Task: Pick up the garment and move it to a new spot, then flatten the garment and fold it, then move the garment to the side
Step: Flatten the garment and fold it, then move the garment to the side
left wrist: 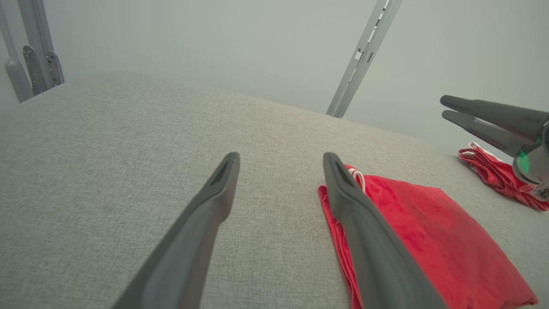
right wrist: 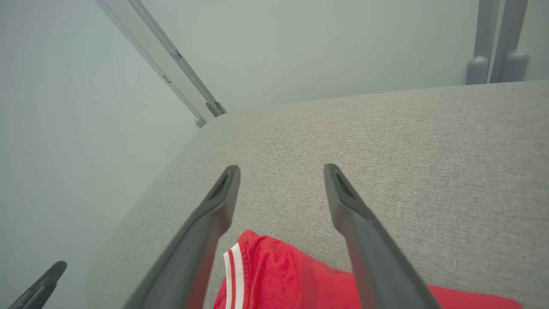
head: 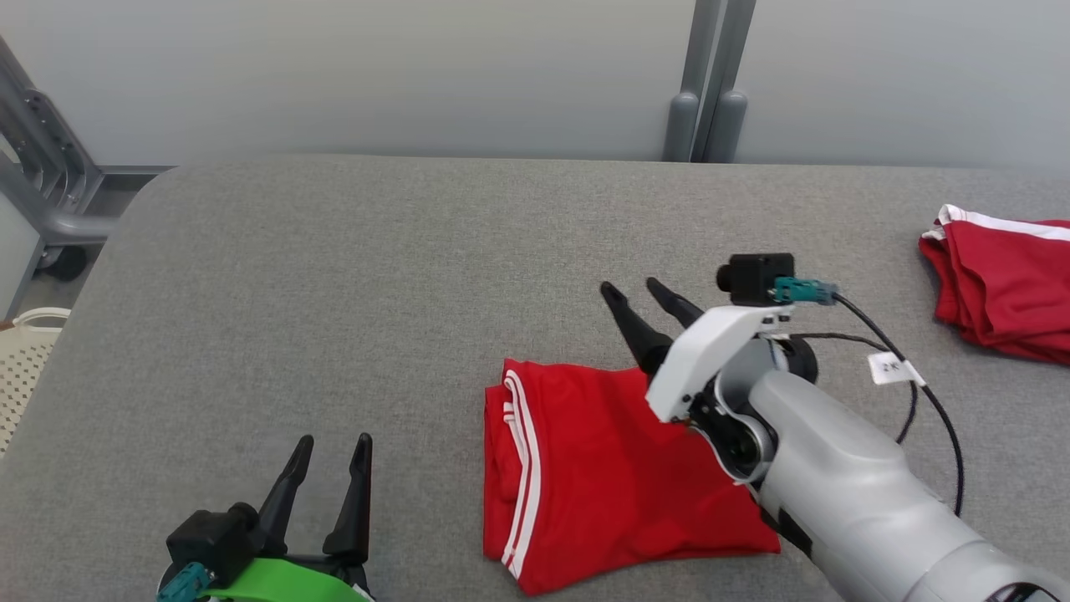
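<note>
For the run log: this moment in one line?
folded red white-striped fabric garment: on grey table | left gripper: open, empty | right gripper: open, empty, over garment's far edge

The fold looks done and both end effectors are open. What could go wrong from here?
1. The right end effector hangs open near the far edge of the folded red garment; a pinch there may catch only the top layer and pull the fold apart when moved aside.
2. The other red garment lies at the table's right edge; a move that way may crowd or disturb it.
</note>
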Controlling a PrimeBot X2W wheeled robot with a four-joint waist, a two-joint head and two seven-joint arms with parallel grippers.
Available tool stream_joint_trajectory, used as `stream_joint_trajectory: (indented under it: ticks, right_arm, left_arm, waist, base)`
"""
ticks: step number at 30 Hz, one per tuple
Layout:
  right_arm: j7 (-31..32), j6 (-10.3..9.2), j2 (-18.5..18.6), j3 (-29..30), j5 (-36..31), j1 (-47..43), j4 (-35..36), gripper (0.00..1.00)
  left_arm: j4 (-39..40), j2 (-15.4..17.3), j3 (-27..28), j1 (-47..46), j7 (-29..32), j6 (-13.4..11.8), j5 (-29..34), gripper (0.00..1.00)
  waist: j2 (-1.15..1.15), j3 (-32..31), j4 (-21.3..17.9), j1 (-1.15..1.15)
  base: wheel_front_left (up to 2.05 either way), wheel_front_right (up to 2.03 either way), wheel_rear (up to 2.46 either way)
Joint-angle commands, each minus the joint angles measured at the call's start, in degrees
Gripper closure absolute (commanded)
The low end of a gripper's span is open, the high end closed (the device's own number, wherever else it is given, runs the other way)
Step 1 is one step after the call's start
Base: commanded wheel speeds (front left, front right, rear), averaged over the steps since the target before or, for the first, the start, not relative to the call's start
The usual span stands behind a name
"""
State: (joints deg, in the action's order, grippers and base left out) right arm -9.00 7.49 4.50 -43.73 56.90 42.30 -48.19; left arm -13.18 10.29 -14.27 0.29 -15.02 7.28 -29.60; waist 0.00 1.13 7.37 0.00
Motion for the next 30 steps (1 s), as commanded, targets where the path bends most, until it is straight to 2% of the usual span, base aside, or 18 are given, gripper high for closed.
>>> stream_joint_trajectory:
  ticks: [1, 5, 12, 13, 20, 25, 30]
  right_arm:
    - [-0.95, -0.01, 1.73, 0.96, -0.23, -1.99, -0.55, 0.00]
    - [-1.32, -0.01, 5.15, 2.44, -0.54, -4.36, -0.06, 0.00]
    - [2.00, -0.01, 11.32, 2.26, -1.92, -8.74, 2.96, 0.00]
    - [2.00, -0.01, 11.32, 2.26, -1.92, -8.74, 2.96, 0.00]
    - [8.82, -0.01, 16.88, 0.76, -2.96, -12.52, 8.71, 0.00]
    - [13.27, -0.01, 18.72, 1.00, -3.17, -14.73, 11.30, 0.00]
    - [16.67, -0.01, 18.72, 1.92, -2.91, -16.35, 12.38, 0.00]
  left_arm:
    - [0.17, -0.15, -0.16, 0.34, -0.19, 0.14, 0.43, 0.00]
    - [0.17, -0.35, -0.57, 0.56, -0.19, 0.15, 0.48, 0.00]
    - [0.62, -0.64, -0.64, 1.02, -0.18, 0.10, 0.72, 0.00]
    - [0.62, -0.64, -0.64, 1.02, -0.18, 0.10, 0.72, 0.00]
    - [1.40, -0.38, -0.22, 1.28, -0.19, -0.01, 1.10, 0.00]
    - [1.73, -0.21, -0.02, 1.01, -0.19, -0.22, 1.44, 0.00]
    - [1.95, -0.45, -0.25, 0.59, -0.19, -0.28, 1.46, 0.00]
  waist:
    - [0.00, -0.02, -0.40, 0.00]
    - [0.00, -0.04, -1.13, 0.00]
    - [0.00, 0.17, -2.53, 0.00]
    - [0.00, 0.17, -2.53, 0.00]
    - [0.00, 0.91, -2.90, 0.00]
    - [0.00, 1.63, -2.01, 0.00]
    - [0.00, 2.34, -0.39, 0.00]
  base:
    - [0.00, 0.00, 0.00]
    - [0.00, 0.00, 0.00]
    - [0.00, 0.00, 0.00]
    - [0.00, 0.00, 0.00]
    - [0.00, 0.00, 0.00]
    - [0.00, 0.00, 0.00]
    - [0.00, 0.00, 0.00]
